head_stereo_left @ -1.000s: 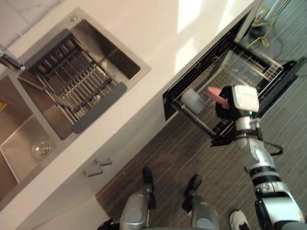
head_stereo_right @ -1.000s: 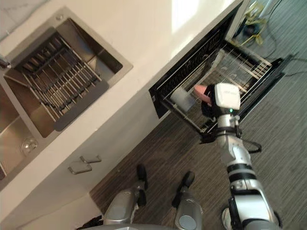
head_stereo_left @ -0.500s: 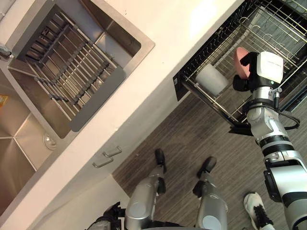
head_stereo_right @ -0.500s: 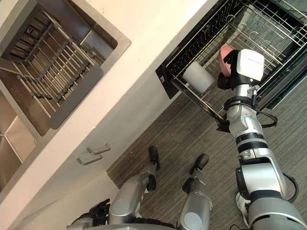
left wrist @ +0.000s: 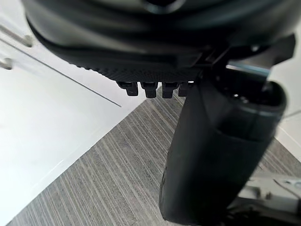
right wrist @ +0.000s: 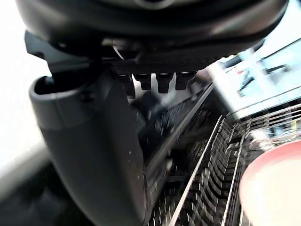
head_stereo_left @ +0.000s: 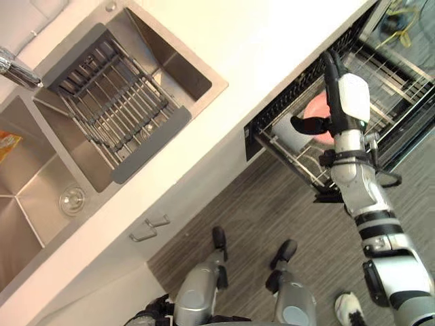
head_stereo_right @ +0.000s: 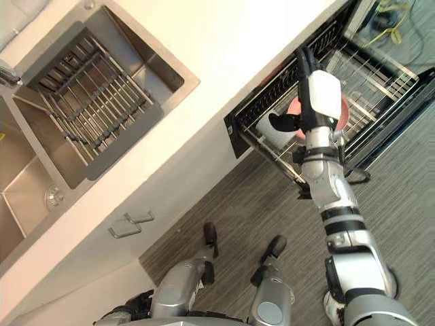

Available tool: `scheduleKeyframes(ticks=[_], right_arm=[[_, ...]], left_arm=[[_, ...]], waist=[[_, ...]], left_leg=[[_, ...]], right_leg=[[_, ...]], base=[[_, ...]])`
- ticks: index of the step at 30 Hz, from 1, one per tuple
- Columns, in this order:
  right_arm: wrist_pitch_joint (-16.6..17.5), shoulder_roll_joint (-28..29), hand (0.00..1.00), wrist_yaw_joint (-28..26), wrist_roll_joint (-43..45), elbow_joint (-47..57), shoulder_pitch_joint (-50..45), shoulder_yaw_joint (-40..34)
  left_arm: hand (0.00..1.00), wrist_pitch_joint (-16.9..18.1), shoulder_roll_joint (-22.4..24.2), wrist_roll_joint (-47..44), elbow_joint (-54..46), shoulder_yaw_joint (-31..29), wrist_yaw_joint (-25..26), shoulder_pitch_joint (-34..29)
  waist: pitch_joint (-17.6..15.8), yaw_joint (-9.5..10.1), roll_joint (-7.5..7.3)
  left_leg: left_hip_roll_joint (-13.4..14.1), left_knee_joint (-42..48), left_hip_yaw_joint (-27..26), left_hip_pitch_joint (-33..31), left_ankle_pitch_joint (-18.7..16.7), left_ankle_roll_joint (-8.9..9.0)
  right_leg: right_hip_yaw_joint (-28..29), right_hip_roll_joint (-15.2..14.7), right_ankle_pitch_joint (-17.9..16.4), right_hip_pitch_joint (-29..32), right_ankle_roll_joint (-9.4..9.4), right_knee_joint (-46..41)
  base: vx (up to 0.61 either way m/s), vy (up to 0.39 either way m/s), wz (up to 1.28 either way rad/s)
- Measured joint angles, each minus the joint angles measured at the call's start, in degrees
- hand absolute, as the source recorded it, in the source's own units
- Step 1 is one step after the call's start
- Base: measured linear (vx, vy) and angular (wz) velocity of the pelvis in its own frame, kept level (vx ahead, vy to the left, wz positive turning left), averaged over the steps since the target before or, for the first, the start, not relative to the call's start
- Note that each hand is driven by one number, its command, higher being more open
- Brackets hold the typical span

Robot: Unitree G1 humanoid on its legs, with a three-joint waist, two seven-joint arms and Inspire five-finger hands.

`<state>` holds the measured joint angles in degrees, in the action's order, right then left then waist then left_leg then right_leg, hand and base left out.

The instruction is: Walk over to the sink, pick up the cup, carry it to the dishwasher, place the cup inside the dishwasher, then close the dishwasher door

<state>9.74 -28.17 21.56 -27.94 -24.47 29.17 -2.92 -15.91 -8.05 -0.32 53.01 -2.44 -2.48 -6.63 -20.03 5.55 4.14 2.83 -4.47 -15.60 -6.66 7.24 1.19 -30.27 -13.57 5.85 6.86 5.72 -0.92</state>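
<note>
R hand (head_stereo_left: 344,102) is up over the rack (head_stereo_left: 382,76) of the open dishwasher (head_stereo_left: 257,133). Its fingers (head_stereo_left: 331,70) are straight and its thumb (head_stereo_left: 309,124) sticks out sideways, gripping nothing. Pink cup (head_stereo_left: 314,109) sits inside the rack, right behind the palm and partly hidden by it; can't tell if they touch. In the R wrist view the cup (right wrist: 273,188) lies on the rack wires, apart from the thumb. White cup (head_stereo_left: 282,132) is also in the rack, just beside the pink one, nearer the rack's front corner. Counter (head_stereo_left: 258,41) runs along above the rack, w/ sink (head_stereo_left: 41,183) and drainer (head_stereo_left: 115,109) well away from it. L hand (left wrist: 207,155) hangs slack w/ fingers loose, over the floor (left wrist: 117,179) by a white cabinet (left wrist: 37,113).
</note>
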Motion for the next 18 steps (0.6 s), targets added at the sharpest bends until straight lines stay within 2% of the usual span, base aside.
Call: scheduleKeyframes(ticks=[4,7,9,12,13,15,16,17,18], right_arm=[[0.0,0.4,1.0,0.9,8.9,3.0,-6.3,-9.3],[0.1,0.4,1.0,0.8,15.3,3.1,-8.5,-13.9],[0.0,0.3,1.0,0.2,22.9,2.6,-11.0,-19.3],[-0.2,-0.2,1.0,0.3,30.7,0.1,-12.1,-24.8],[-0.5,-0.6,1.0,0.3,31.8,-0.6,-12.1,-25.4],[-0.6,-2.6,1.0,0.2,35.5,-2.9,-11.9,-26.8],[-0.6,-2.6,1.0,0.2,35.5,-2.9,-11.9,-26.8],[-0.7,-4.3,0.0,0.1,38.2,-5.0,-11.1,-28.2],[-0.7,-4.7,0.0,0.2,39.2,-6.2,-10.2,-28.4]], left_arm=[[1.0,0.0,-0.3,1.6,1.1,-0.2,0.6,-2.5],[1.0,0.1,-0.2,2.1,1.5,-0.7,1.1,-4.1],[1.0,0.7,0.1,2.1,2.3,-0.9,1.3,-5.3],[1.0,2.2,0.3,2.0,3.1,-1.1,1.1,-6.1],[1.0,2.6,0.3,2.0,3.2,-1.1,1.0,-6.1],[1.0,4.1,0.5,1.3,3.3,-1.0,0.6,-5.9],[1.0,4.1,0.5,1.3,3.3,-1.0,0.6,-5.9],[1.0,5.2,1.1,-0.8,3.5,-0.9,0.3,-5.4],[1.0,6.1,1.5,-1.5,3.4,-0.8,0.2,-5.4]], waist=[[3.7,-1.1,-2.08],[5.8,-1.91,-2.59],[7.5,-2.77,-2.48],[7.7,-4.49,-2.13],[7.7,-4.82,-1.93],[6.9,-5.36,-0.61],[6.9,-5.36,-0.61],[5.0,-6.15,2.08],[3.8,-6.47,3.33]], left_leg=[[-0.1,-0.4,-0.9,3.2,-0.4,0.42],[0.3,-0.4,-2.2,4.6,-0.7,0.7],[0.6,-0.4,-3.7,5.4,-0.9,0.84],[1.0,-0.4,-5.9,4.5,-1.2,1.25],[1.0,-0.4,-6.4,3.9,-1.2,1.25],[1.0,-0.3,-8.4,1.1,-1.0,1.36],[1.0,-0.3,-8.4,1.1,-1.0,1.36],[0.9,-0.1,-9.1,-1.0,-0.6,1.08],[1.0,-0.2,-9.5,-1.5,-0.4,0.98]], right_leg=[[0.7,0.2,0.1,-2.9,0.59,1.1],[2.0,0.5,0.2,-3.4,0.64,1.6],[3.4,0.8,0.0,-3.4,0.8,2.3],[4.9,1.0,0.3,-1.0,0.01,2.2],[5.1,1.0,0.5,0.0,-0.27,2.0],[6.2,0.6,1.6,4.3,-1.13,1.0],[6.2,0.6,1.6,4.3,-1.13,1.0],[7.3,0.7,2.7,7.0,-1.69,0.8],[7.8,0.8,3.3,7.9,-1.77,0.8]], base=[[0.03,0.023,-0.1],[-0.03,0.003,-0.28],[-0.04,-0.005,-0.35],[-0.06,-0.015,-0.39],[-0.05,-0.01,-0.49],[-0.02,-0.003,-0.43],[0.01,-0.005,-0.35],[0.02,-0.012,-0.25],[0.03,-0.022,-0.46]])
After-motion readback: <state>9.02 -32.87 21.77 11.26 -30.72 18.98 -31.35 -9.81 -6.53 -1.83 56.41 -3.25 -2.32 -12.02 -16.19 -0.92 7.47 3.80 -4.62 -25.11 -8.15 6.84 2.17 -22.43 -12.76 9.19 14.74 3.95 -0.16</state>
